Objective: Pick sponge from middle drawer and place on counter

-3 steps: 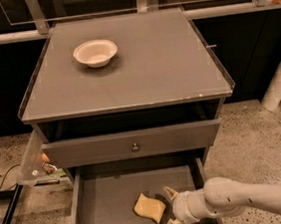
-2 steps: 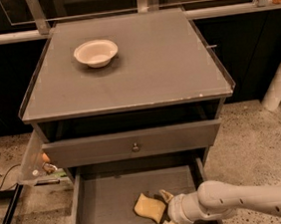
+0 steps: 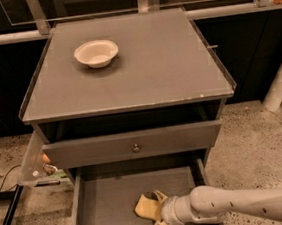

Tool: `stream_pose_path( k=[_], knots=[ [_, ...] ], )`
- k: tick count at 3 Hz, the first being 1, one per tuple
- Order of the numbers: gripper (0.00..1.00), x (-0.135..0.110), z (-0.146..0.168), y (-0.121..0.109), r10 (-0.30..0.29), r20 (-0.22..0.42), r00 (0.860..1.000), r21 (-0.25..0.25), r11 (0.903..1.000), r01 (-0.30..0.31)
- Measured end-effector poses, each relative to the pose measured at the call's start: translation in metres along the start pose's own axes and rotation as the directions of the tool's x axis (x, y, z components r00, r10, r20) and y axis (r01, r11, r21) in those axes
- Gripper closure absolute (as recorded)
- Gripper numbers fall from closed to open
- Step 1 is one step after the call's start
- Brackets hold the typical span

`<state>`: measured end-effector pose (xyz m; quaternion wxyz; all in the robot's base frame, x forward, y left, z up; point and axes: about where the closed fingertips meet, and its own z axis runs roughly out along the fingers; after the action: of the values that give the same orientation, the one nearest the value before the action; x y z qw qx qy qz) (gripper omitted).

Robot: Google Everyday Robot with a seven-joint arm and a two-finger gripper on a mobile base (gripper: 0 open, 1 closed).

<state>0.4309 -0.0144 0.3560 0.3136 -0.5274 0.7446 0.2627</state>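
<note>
Sponge [image 3: 143,208] lies in middle drawer [image 3: 106,208], pincer [image 3: 156,216] spread around it; white bowl [image 3: 96,53] on counter [image 3: 166,66].

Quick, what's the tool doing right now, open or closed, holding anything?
Tool: open, down in the middle drawer, straddling the sponge, not gripping it yet.

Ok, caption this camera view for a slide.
Gripper at the sponge in the open middle drawer; white bowl on the counter.
</note>
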Motion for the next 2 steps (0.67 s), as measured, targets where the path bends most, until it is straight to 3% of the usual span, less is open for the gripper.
stream_pose_path(
  k=[2],
  knots=[
    [0.42,0.0005,0.0008,-0.0005,0.002,0.0,1.0,0.003,1.0,-0.002]
  ],
)
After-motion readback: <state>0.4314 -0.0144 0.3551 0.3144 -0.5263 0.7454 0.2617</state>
